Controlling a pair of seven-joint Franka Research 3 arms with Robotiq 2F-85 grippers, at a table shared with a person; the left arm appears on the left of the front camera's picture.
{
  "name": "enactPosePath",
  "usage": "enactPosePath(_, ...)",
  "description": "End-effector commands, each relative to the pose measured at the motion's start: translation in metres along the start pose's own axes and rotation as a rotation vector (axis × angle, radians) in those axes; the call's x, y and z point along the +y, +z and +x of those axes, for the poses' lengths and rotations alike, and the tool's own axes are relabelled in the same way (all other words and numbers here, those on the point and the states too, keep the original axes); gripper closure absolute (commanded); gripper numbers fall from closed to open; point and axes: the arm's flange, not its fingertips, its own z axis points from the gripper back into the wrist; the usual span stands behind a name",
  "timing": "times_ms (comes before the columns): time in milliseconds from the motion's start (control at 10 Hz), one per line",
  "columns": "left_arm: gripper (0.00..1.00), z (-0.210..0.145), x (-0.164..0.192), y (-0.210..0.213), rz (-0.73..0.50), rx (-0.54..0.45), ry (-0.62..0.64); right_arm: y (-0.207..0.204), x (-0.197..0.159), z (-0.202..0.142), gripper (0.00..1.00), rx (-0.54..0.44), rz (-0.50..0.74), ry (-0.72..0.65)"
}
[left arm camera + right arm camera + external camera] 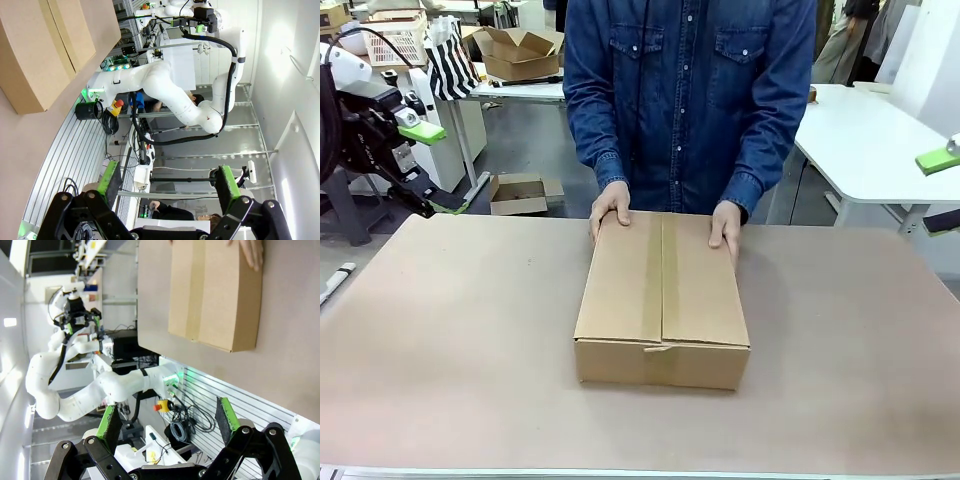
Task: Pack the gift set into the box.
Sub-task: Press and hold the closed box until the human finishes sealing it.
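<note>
front view shows the box (662, 300) lying flat at the middle of the table (440, 350), its flaps folded down and meeting along a centre seam. the person's left hand (726, 226) and right hand (610, 208) rest on its far corners, i judge to keep it square and steady. the gift set is nowhere visible; whether it is inside i cannot tell. my left end effector (170, 184) hangs off the table's left side, spread wide and holding nothing, and my right end effector (170, 421) hangs off the right side the same way, so both leave the person room. the box is plain brown corrugated card, matte, sharp-edged, with a small tab of tape at the near seam. the table top is a dull, smooth pinkish-brown sheet. my green pads (109, 421) look rubbery against black links.
</note>
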Motion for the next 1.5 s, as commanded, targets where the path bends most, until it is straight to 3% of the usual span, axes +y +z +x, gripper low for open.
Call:
enactPosePath(0,0.00,-0.001,-0.003,0.000,-0.019,-0.002,-0.009,0.001,0.003,0.002,0.00,-0.003,0.021,0.019)
enactPosePath(900,0.00,-0.001,-0.003,0.000,-0.019,-0.002,-0.009,0.001,0.003,0.002,0.00,-0.003,0.021,0.019)
enactPosePath(1100,0.00,-0.001,-0.003,0.000,-0.019,-0.002,-0.009,-0.009,0.011,0.010,0.00,0.036,-0.036,0.003)
enactPosePath(1400,0.00,-0.001,-0.003,0.000,-0.019,-0.002,-0.009,0.000,0.000,0.000,0.00,0.000,-0.001,-0.001)
